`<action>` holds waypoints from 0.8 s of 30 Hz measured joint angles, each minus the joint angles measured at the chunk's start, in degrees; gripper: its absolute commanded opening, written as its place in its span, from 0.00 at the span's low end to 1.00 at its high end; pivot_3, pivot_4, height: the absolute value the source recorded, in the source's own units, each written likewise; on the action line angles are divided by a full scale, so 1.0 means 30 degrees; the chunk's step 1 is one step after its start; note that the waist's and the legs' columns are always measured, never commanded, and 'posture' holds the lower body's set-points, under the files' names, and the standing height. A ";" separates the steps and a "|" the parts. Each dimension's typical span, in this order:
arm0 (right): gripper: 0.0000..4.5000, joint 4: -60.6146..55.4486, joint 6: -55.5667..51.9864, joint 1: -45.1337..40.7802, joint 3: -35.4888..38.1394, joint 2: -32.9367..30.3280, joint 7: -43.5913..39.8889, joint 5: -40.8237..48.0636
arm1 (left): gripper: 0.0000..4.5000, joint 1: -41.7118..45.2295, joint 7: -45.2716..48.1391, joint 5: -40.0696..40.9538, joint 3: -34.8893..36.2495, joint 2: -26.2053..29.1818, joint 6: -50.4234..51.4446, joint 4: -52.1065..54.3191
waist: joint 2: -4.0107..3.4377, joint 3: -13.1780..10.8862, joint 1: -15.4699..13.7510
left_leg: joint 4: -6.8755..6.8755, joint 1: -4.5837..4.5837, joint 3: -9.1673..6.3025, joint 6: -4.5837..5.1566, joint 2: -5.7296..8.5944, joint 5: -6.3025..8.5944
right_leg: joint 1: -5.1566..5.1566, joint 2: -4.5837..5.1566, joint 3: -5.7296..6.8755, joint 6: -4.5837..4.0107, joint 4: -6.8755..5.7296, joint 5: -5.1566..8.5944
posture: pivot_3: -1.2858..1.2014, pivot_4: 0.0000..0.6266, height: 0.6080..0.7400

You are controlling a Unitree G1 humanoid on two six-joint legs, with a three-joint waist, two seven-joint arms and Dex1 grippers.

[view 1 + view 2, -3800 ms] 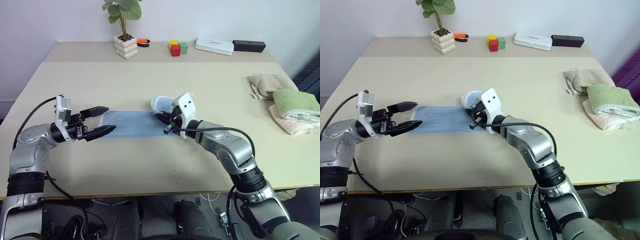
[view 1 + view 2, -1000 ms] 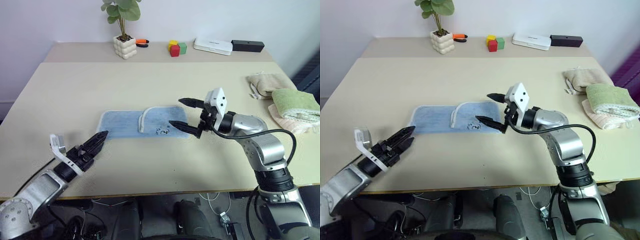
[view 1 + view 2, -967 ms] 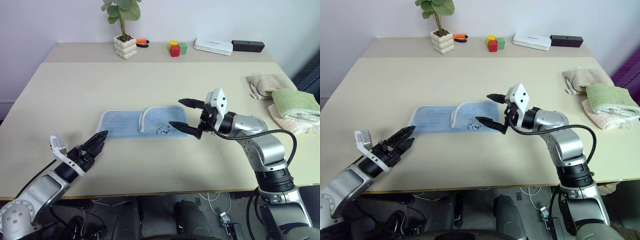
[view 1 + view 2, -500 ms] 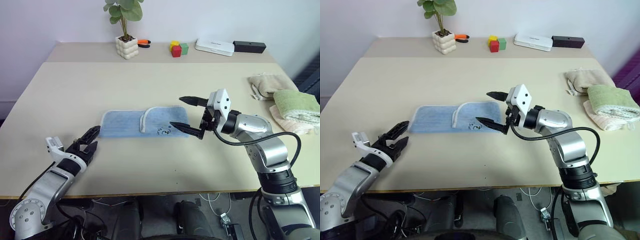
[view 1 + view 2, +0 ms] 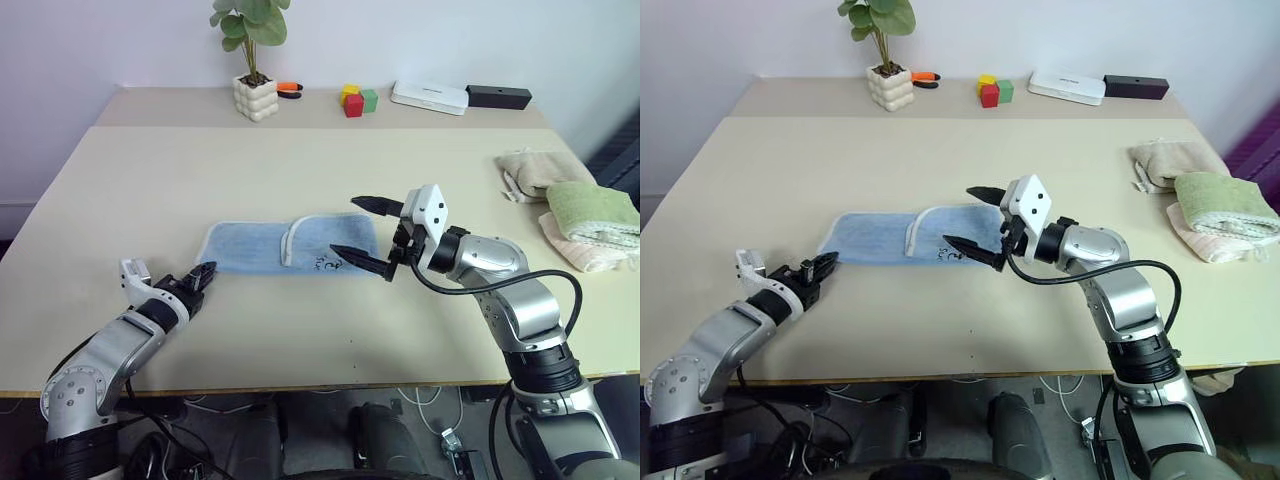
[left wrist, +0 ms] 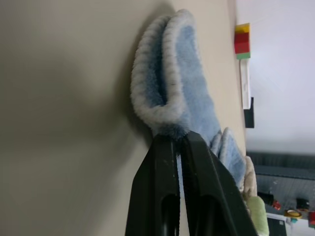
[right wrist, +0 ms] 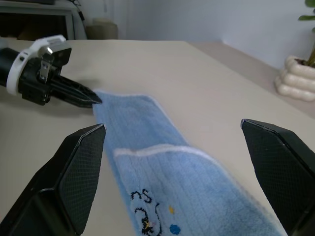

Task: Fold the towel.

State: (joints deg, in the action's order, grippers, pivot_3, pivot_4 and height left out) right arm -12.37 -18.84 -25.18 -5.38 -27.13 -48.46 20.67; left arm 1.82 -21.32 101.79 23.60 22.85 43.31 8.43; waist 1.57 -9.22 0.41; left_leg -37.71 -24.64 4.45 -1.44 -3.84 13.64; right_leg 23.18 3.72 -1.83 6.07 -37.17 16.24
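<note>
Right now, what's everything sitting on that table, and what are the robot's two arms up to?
Blue towel: one, light blue with a pale hem and a small dark scribble, middle of the table, right end folded over.
Beige towel: one, far right edge.
Green towel: one, right edge, lying on a pale pink cloth.
Potted plant: one, green leaves in a white bumpy pot, back left.
Orange tool: one, beside the pot.
Blocks: a small cluster, yellow, red and green, back middle.
White flat box: one, back right.
Black box: one, beside the white one.
Left gripper: shut on the towel's left corner.
Right gripper: open, above the towel's folded right end.
</note>
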 measured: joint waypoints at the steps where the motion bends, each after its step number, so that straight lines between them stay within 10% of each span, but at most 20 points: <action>1: 1.00 0.0000 0.0000 0.0005 0.0001 -0.0007 0.0084 -0.0058 | 0.01 0.0163 0.0098 -0.0059 0.0001 0.0112 0.0002 -0.0199 | 0.0000 0.0000 0.0001 | 0.0002 0.0002 0.0001 -0.0002 0.0000 -0.0001 | 0.0000 -0.0001 0.0000 -0.0001 0.0002 0.0000 | 0.52 0.24 0.96; 24: 1.00 0.3404 0.2256 0.2965 0.3059 -0.5467 -0.3008 -0.0617 | 0.01 0.6358 1.4018 -1.2862 -0.6160 0.1138 -0.0863 0.1472 | 0.0006 -0.0022 0.0057 | 0.0165 0.0041 0.0030 -0.0016 0.0017 -0.0012 | 0.0006 -0.0019 -0.0011 -0.0030 0.0106 0.0014 | 0.52 0.24 0.96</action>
State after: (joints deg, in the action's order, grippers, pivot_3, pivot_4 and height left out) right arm -2.16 -12.07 -16.29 3.79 -43.53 -57.49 18.82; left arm 20.90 20.74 63.20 5.12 26.26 40.72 12.85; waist 1.59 -9.28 0.58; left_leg -37.22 -24.51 4.54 -1.49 -3.79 13.60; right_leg 23.20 3.66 -1.87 5.98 -36.85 16.28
